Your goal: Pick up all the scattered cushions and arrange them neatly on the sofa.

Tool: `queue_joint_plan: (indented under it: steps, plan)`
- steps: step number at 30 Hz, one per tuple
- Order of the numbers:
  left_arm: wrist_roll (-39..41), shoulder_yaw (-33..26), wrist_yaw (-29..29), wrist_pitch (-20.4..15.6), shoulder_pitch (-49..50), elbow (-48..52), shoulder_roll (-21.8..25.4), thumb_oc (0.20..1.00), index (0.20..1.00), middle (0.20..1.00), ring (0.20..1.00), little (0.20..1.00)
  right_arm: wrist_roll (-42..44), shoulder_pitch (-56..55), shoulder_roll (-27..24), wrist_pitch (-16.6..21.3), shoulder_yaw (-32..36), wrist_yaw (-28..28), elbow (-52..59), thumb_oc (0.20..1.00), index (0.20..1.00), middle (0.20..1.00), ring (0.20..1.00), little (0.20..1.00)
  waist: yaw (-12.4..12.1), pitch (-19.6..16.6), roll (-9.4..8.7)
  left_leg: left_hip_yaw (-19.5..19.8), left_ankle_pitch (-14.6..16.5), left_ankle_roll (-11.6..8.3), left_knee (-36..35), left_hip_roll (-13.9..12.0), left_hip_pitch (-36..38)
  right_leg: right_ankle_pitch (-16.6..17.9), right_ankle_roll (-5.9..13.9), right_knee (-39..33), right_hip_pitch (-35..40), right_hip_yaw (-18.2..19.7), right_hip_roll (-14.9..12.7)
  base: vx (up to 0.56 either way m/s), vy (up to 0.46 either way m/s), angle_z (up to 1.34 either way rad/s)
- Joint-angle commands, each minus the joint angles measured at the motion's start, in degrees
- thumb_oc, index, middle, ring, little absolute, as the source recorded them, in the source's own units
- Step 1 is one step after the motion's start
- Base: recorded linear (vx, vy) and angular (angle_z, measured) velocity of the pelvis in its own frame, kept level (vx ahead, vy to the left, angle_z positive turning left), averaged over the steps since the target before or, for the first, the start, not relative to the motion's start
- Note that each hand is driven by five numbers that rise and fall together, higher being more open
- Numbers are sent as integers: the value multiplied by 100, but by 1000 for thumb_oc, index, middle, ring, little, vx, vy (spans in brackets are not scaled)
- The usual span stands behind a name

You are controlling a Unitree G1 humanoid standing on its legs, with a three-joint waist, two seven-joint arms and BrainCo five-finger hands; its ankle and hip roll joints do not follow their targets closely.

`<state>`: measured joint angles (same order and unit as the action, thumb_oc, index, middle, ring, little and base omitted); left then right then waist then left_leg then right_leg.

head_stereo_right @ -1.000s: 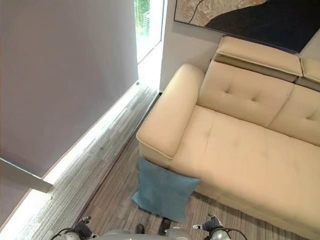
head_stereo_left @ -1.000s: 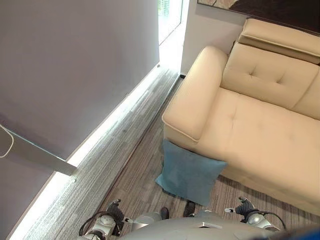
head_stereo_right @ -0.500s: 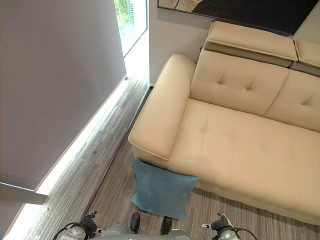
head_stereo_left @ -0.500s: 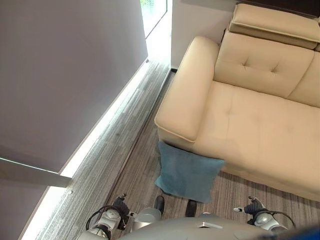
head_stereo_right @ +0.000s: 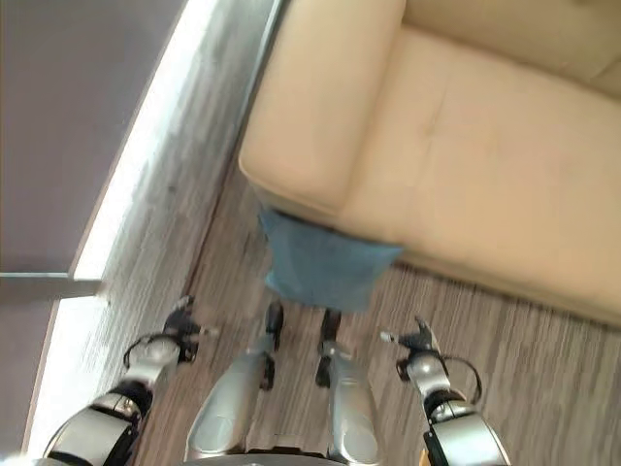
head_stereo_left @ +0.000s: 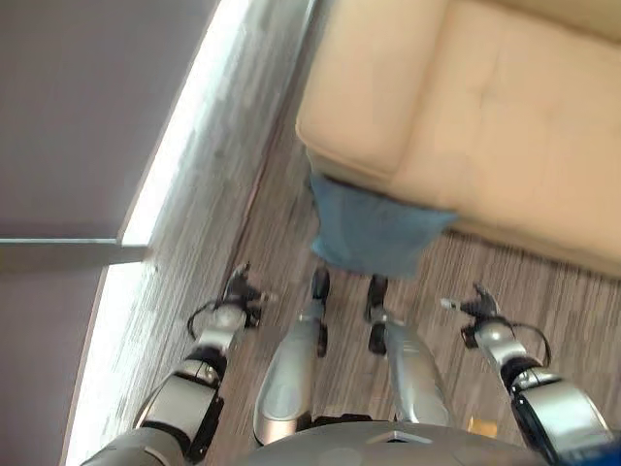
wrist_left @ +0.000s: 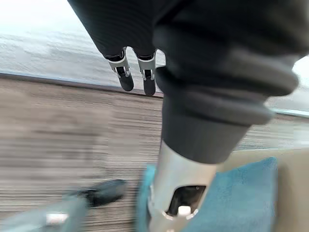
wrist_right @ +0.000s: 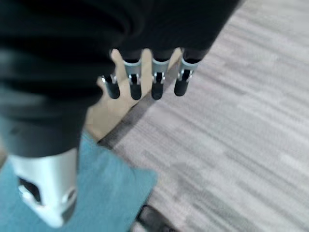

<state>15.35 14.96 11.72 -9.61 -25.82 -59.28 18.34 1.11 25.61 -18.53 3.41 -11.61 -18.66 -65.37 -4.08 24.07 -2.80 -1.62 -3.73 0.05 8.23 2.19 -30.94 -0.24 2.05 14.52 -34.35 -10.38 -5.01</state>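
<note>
Cushion: a blue square cushion [head_stereo_left: 372,233] stands on the floor, propped against the near face of the sofa, just under the near end of its left armrest. Its upper edge is tucked in under the armrest's lip; its lower edge sits on the floor.
Sofa: a cream sofa [head_stereo_left: 485,107] fills the far right of the scene, with a broad left armrest [head_stereo_left: 364,92] and a stitched seat to the right of it.
Floor: grey-brown striped carpet [head_stereo_left: 543,291] lies in front of the sofa; to the left a paler strip of flooring runs along a bright band of light [head_stereo_left: 179,126] at the foot of a grey wall [head_stereo_left: 87,107].
Left hand: the left hand [head_stereo_left: 236,291] hangs low at the near left, over the floor, well apart from the cushion. In its wrist view the fingers [wrist_left: 126,79] point out straight and relaxed, with nothing in them; the cushion shows past the thumb.
Right hand: the right hand [head_stereo_left: 475,309] hangs low at the near right, over the carpet, near the cushion's right corner but apart from it. In its wrist view the fingers [wrist_right: 155,87] are extended in a row and hold nothing.
</note>
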Motion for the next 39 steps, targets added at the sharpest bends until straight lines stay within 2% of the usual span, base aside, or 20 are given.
queue_joint_plan:
  steps: [1,2,7,11,14,17,24,30,37,39]
  plan:
    - [457,13,458,-269,327,-121,-96,1000,1000,1000,1000,1000,378,-447,-72,217,-297,-572,458,1000,1000,1000,1000,1000,76,-893,-59,162,673,-106,177,57,-210,340,527,-713,89,-168,-339,-109,52,-23]
    - [526,100,686,-321,6,-90,-134,1000,1000,1000,1000,1000,479,-195,-23,304,-272,-881,722,1000,1000,1000,1000,1000,127,-799,-36,161,632,-111,248,57,-592,373,527,-636,-324,-155,-377,-52,48,-18]
    - [549,336,1340,-490,-935,180,-153,1000,1000,1000,1000,1000,591,658,18,674,-59,-1993,1477,1000,1000,1000,1000,1000,324,-627,40,153,571,-121,429,107,-1703,418,528,-459,-1466,-2,-433,-67,73,-7]
    - [379,437,1705,-556,-1391,434,-158,1000,1000,1000,1000,1000,354,884,113,845,57,-2610,1988,1000,1000,1000,1000,1000,449,-622,87,155,566,-87,470,168,-2344,430,554,-347,-2178,150,-460,11,90,-3]
    - [363,479,1871,-593,-1639,563,-166,1000,1000,1000,1000,1000,336,981,178,945,125,-2823,2154,1000,1000,1000,1000,1000,516,-635,89,150,588,-58,476,192,-2648,448,585,-299,-2555,265,-464,35,87,-9]
    - [321,548,1977,-543,-2068,492,-117,1000,1000,1000,1000,1000,362,1180,149,956,105,-2884,2055,1000,1000,1000,1000,1000,618,-691,65,151,602,-45,523,206,-3060,481,619,-242,-3008,378,-475,30,60,-2]
    - [176,643,2162,-508,-2643,487,3,1000,1000,1000,1000,1000,345,1471,10,951,94,-2951,1985,1000,1000,1000,1000,1000,739,-668,33,145,569,-42,557,201,-3574,517,671,-204,-3539,440,-466,12,23,-2]
    - [273,750,2136,-466,-3227,238,93,1000,1000,1000,1000,1000,698,2040,-150,1030,-1,-2839,1633,1000,1000,1000,1000,1000,738,-707,61,171,544,-18,616,189,-3898,527,694,-102,-3873,500,-473,10,13,-1]
    - [569,998,2063,-387,-4198,-102,46,1000,1000,1000,1000,1000,1161,3261,-89,1021,-527,-2598,1283,1000,1000,1000,1000,1000,708,-648,80,198,508,-34,717,153,-4259,502,698,19,-4218,517,-431,0,0,0]
    - [668,1126,2059,-318,-4725,-143,-203,1000,1000,1000,1000,1000,1320,3948,69,987,-852,-2542,1269,1000,1000,1000,1000,1000,655,-648,103,231,465,-38,713,169,-4366,487,692,25,-4330,523,-388,9,-38,-1]
